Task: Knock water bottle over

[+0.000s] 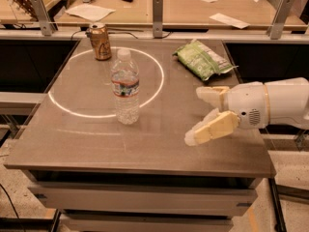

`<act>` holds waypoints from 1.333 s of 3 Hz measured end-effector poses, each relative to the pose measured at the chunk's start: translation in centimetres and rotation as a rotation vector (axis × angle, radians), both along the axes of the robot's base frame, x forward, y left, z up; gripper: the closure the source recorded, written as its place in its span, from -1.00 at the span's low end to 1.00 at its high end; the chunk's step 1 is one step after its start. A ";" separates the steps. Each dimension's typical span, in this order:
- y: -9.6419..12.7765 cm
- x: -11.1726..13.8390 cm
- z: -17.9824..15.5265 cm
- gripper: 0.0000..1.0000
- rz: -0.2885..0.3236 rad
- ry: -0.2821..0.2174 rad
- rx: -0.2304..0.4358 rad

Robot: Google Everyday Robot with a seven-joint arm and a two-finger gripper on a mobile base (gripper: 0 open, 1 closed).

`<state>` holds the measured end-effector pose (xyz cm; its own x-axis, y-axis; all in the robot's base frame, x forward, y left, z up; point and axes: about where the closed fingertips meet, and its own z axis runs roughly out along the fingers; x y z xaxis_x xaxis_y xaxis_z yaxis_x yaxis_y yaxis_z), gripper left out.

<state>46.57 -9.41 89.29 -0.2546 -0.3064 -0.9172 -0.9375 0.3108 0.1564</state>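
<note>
The water bottle is clear ribbed plastic with a white cap and a red-white-dark label band. It stands upright on the grey-brown table, on the front right edge of a white ring of light. My gripper comes in from the right on a white arm, over the table's right part, well to the right of the bottle and apart from it. Its two cream fingers are spread apart, with nothing between them.
A gold-brown drink can stands at the back left of the table. A green snack bag lies at the back right, behind the gripper. A railing with metal posts and a desk with papers are beyond the table.
</note>
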 end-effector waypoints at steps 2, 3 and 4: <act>4.1 3.1 0.0 -1.00 0.067 -0.115 0.008; 6.5 4.3 0.1 -1.00 0.104 -0.142 0.043; 8.7 5.4 0.5 -1.00 0.132 -0.172 0.074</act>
<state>52.01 -0.73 89.82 -0.0548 -0.2569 -0.9649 -0.9841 0.1776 0.0086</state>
